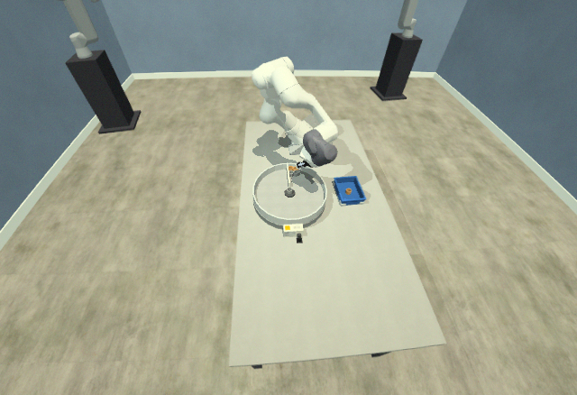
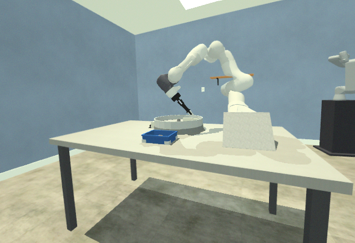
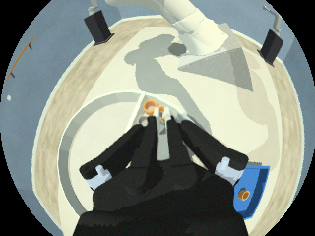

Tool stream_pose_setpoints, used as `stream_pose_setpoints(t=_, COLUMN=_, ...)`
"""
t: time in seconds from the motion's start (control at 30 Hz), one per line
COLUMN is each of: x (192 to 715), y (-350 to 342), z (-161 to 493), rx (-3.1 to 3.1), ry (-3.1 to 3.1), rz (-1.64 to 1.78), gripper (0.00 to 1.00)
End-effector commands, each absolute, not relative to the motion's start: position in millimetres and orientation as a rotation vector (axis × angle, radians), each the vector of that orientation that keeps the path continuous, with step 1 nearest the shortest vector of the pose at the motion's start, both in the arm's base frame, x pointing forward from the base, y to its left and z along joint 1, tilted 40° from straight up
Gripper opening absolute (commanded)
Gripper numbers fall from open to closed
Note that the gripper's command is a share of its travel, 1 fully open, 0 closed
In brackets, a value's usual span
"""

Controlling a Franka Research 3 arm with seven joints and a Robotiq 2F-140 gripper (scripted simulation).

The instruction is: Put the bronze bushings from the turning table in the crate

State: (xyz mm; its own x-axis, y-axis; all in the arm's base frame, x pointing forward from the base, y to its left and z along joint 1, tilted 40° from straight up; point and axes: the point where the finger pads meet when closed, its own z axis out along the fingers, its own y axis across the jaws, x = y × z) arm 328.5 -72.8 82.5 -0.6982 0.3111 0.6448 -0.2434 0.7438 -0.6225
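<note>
Pincer [image 1: 294,170] [image 2: 191,114] [image 3: 161,114] narrow, its fingers nearly together and holding nothing that I can make out, I have its tips over the far part of the turntable [image 1: 288,217] [image 2: 177,124] [image 3: 64,152], as the top view lays things out. My wrist view shows the bronze bushings [image 1: 292,168] [image 3: 150,106] close up: one just left of the tips, another partly hidden behind them, with a grey steel bushing [image 3: 143,119] nearer the pincer. From the exterior view, the turntable's wall hides that group. The top view sets it just right of the divider [image 1: 288,179] [image 3: 136,110], though I cannot count the pieces there. It also shows the crate [image 1: 344,184] [image 2: 156,139] [image 3: 256,187] right of the turntable, one bronze piece [image 1: 348,190] [image 2: 160,135] [image 3: 244,195] inside. That piece barely peeks over the rim in the exterior view. There I can read the pose best: the arm [image 1: 284,83] [image 2: 197,54] [image 3: 194,25] arches high, wrist bent, the pincer slanting down to the right.
</note>
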Motion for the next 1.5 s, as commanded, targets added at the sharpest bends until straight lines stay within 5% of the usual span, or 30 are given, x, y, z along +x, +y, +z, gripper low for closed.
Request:
stream_pose_setpoints(t=0.0, x=329.2, y=-73.1, z=81.3, rx=-0.040, ry=-2.162, rz=0.907, gripper=0.06)
stream_pose_setpoints(t=1.47, x=328.2, y=-86.8, z=65.7, rx=-0.040, ry=-2.162, rz=0.907, gripper=0.06)
